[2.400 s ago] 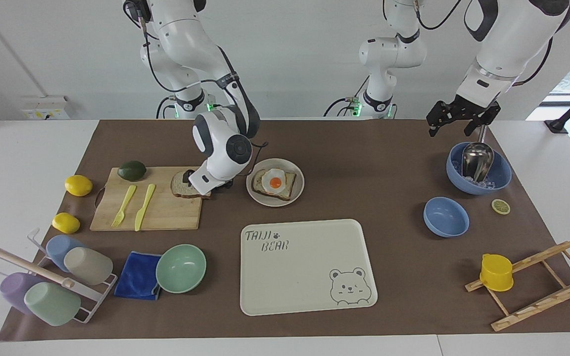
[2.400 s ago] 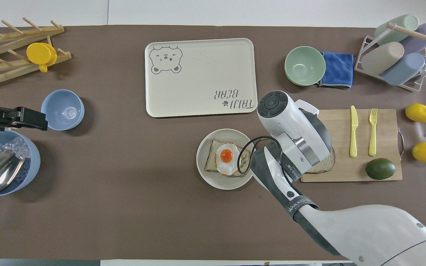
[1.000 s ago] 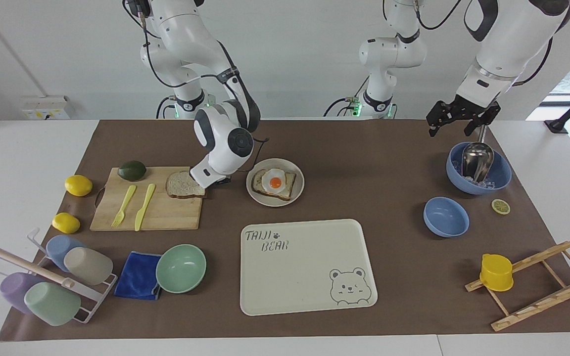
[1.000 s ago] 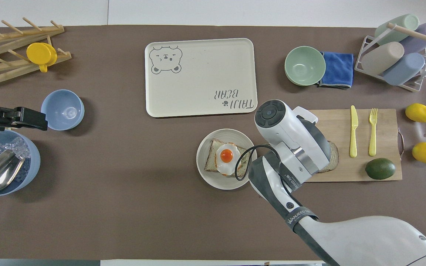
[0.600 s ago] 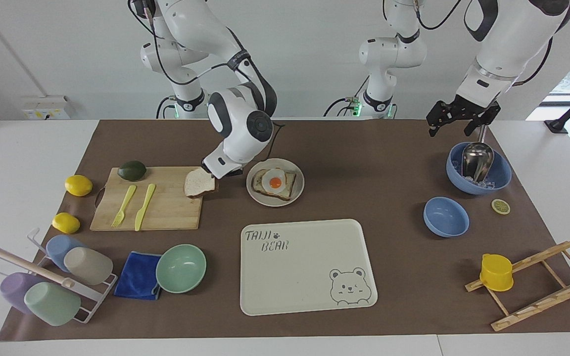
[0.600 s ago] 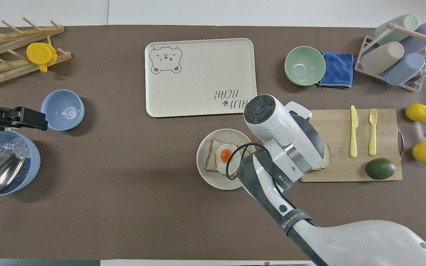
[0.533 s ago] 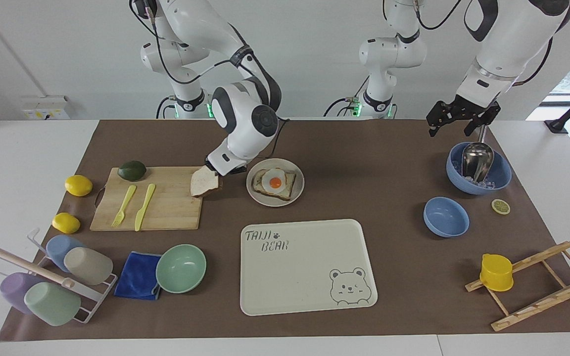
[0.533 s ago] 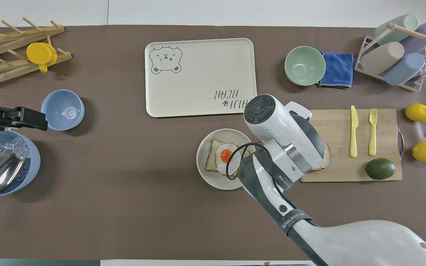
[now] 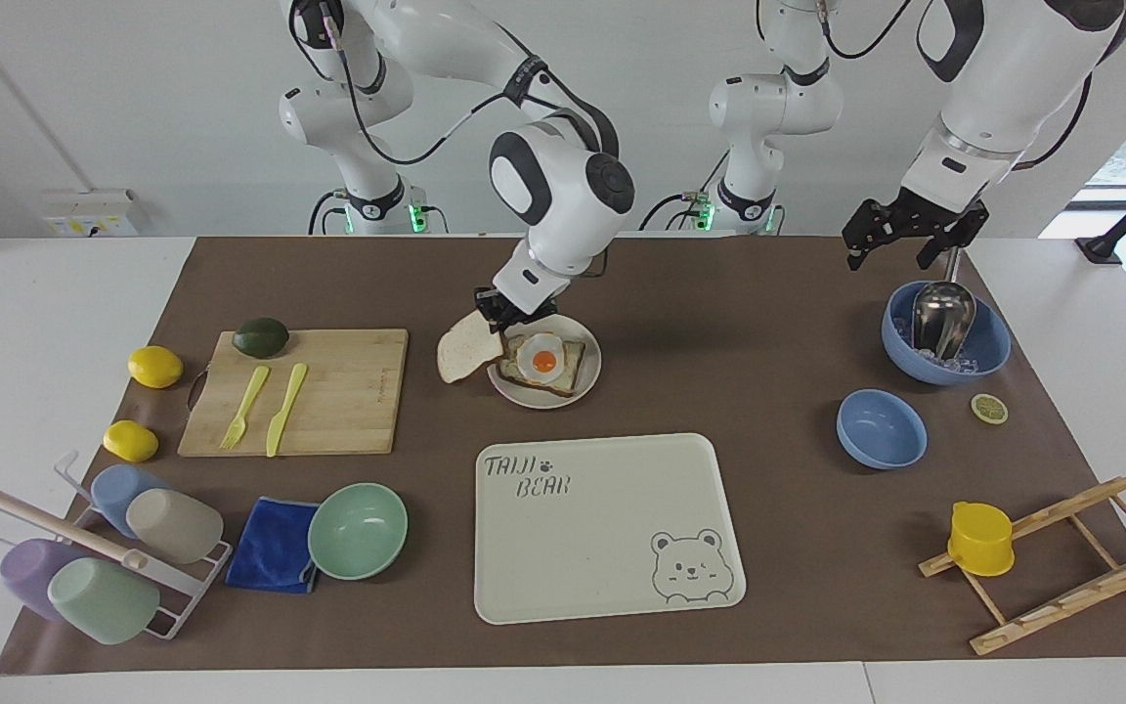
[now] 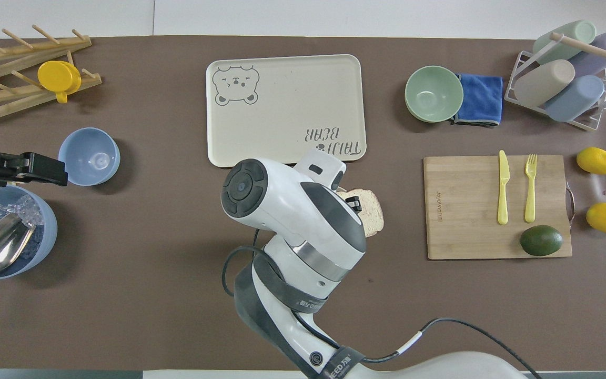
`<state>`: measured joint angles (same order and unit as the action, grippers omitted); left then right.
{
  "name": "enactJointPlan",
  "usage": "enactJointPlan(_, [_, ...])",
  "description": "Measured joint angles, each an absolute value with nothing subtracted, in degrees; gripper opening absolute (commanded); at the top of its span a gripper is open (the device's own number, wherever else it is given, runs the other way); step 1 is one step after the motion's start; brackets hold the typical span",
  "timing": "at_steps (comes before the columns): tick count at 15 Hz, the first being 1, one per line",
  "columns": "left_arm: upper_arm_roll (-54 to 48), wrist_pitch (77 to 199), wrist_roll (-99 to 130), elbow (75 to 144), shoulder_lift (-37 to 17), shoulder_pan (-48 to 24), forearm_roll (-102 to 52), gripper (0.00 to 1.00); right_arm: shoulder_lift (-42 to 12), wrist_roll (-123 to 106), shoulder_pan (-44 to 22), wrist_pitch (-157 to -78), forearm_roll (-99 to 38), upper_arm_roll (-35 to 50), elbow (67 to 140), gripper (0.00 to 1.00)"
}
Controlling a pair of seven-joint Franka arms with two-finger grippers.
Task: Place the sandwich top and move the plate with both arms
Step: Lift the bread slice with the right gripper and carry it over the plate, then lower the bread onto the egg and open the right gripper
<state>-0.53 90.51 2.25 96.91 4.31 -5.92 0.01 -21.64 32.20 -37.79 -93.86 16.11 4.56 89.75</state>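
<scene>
Hanging tilted from right gripper, sandwich top, beside plate

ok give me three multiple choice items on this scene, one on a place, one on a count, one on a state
1. Where is the sandwich top?
A. flat on the cutting board
B. held in the air beside the plate
C. on the bear tray

2. How many lemons lie by the cutting board?
A. one
B. two
C. four

3. What is the right pincer doing?
A. gripping the bread slice
B. hanging open over the tray
C. holding the fork

B: the slice hangs tilted from the pincer at the plate's rim.
B: two yellow lemons.
A: its fingers clamp the slice's edge.
</scene>
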Motion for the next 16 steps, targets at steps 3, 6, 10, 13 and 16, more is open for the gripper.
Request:
enactJointPlan(3, [-0.53, 90.51, 2.25, 96.91, 4.31, -5.92, 0.01, 1.0, -21.82, 32.36, -38.55, -95.51, 15.5, 4.58, 89.77, 0.0])
enactJointPlan(6, [-0.53, 90.51, 2.25, 96.91, 4.31, -5.91, 0.01, 1.0, -22.2, 32.42, -38.98, -97.74, 13.97, 4.64, 90.77, 0.0])
enactJointPlan(10, [-0.53, 90.51, 2.25, 96.91, 4.31, -5.88, 0.01, 1.0, -22.44, 34.71, -38.63, -101.33, 11.55, 4.61, 92.99, 0.0])
enactJointPlan(13, [-0.53, 90.51, 2.25, 96.91, 4.31, -5.86, 0.01, 1.0, -22.43, 36.73, -38.59, -102.91, 9.68, 4.52, 94.43, 0.0])
enactJointPlan(16, [-0.53, 90.51, 2.25, 96.91, 4.31, -5.83, 0.01, 1.0, -22.4, 38.5, -38.46, -105.14, 7.37, 4.41, 95.53, 0.03])
